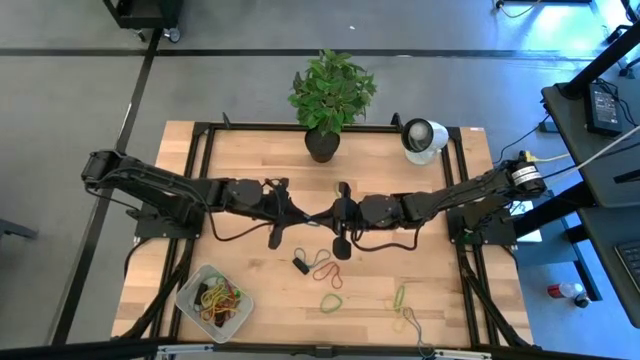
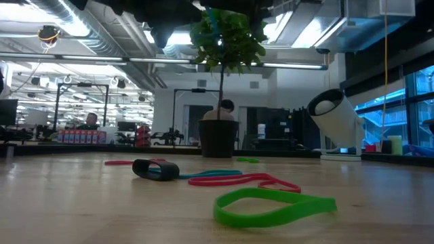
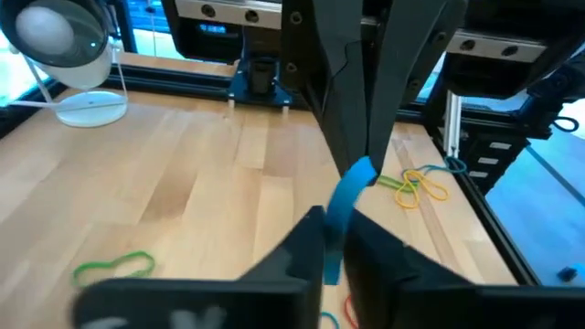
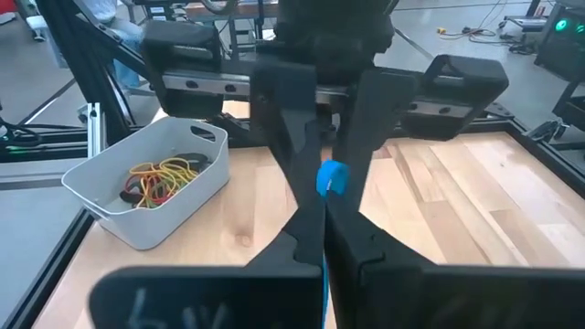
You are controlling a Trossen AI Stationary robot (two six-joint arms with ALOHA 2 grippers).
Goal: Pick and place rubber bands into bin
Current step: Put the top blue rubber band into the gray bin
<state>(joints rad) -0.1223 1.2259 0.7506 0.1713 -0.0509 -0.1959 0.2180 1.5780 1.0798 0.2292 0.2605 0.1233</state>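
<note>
Both grippers meet above the middle of the table, fingertip to fingertip: my left gripper [image 1: 303, 221] [image 3: 334, 245] and my right gripper [image 1: 320, 217] [image 4: 323, 239]. Each is shut on one blue rubber band [image 3: 345, 196] [image 4: 331, 177], which spans the short gap between them. The whitish bin [image 1: 186, 296] [image 4: 101, 196] stands at the table's near left corner with several yellow, red and dark bands lying in it. Loose bands lie flat on the wood: a green one [image 1: 331, 301] [image 2: 274, 207], a red one [image 1: 328, 270] [image 2: 252, 179], yellow-green ones [image 1: 400, 297]. My left gripper pinches the blue band's one end [image 3: 329, 260] between its two fingers, coming level from the table's left. The band is lifted clear of the table and runs straight on to the other gripper. My right gripper pinches the band's other end [image 3: 360, 174] between its two fingers, coming level from the table's right. The band is clear of the table here too; its blue end [image 4: 332, 175] shows just beyond my fingertips.
A small black block-like object [image 1: 301, 265] [image 2: 154, 169] lies just nearer than the grippers, beside the red band. A potted plant [image 1: 322, 145] and a white round device [image 1: 422, 138] stand at the far edge. Black frame rails border the table.
</note>
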